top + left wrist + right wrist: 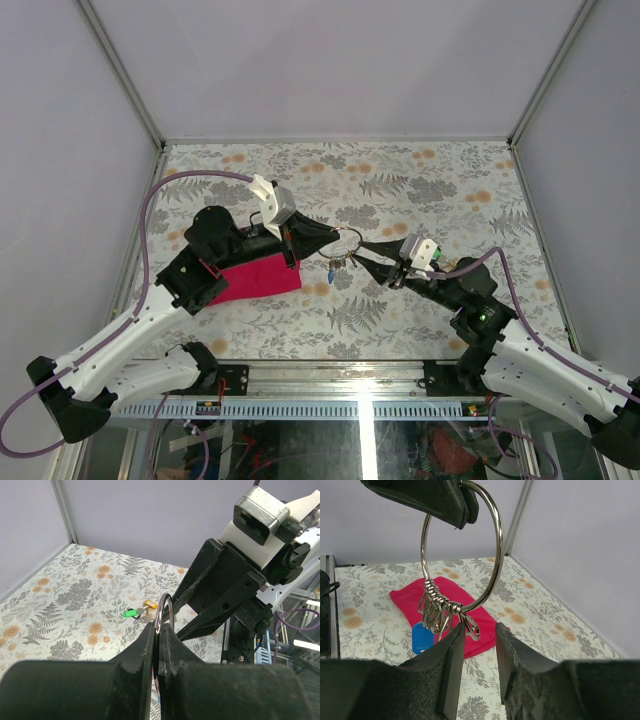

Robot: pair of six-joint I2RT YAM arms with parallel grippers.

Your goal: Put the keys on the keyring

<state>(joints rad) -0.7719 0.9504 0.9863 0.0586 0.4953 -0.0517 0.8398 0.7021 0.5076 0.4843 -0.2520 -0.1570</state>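
Fern-patterned worktop [420,190] carries a magenta cloth [262,277], a green-tagged key [131,613] and a yellow-tagged key [150,603]. Above, the left gripper [159,630] is clamped on a large silvery wire keyring [498,555], from which a blue-tagged key [422,637] hangs. The right gripper [479,630], fingers apart, sits just beneath.

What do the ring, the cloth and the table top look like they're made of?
Ring: polished metal, likely steel; silvery, with mirror-bright highlights.
Cloth: soft magenta fabric, matte, perhaps fleece; no shine, rounded edges.
Table top: printed fern-and-flower covering, matte; whether vinyl or paper I cannot tell.
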